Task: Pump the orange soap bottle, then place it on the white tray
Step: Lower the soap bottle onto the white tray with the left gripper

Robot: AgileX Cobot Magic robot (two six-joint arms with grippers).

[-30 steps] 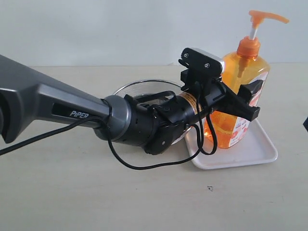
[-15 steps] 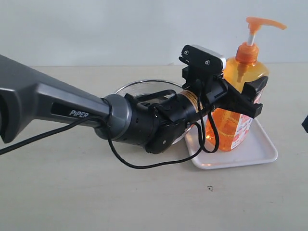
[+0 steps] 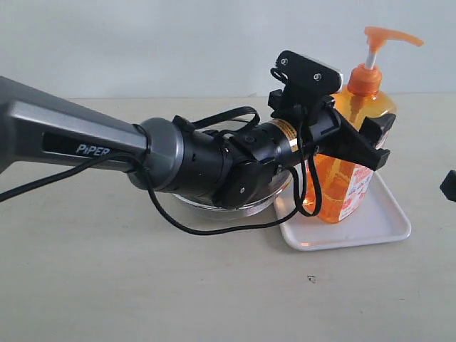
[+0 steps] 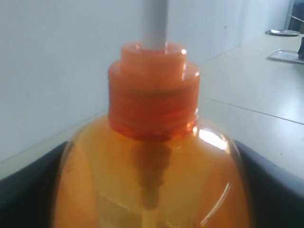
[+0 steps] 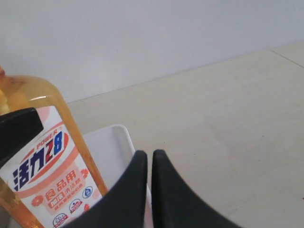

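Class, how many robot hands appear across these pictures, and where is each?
2. The left hand straddles the soap bottle standing on the white tray; the right hand, shut and empty, hangs beside the tray.

Grey arm on the left with white PiPER lettering, chunky black wrist mid-frame, loopy black cable, yellow sticker, screwed-on camera box.

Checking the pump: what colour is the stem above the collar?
White; pump stem shows best in left wrist view.

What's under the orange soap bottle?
The flat white rectangular plastic tray lies under the tall clear orange plastic soap bottle. A black cable hides part of the base, so contact is unclear.
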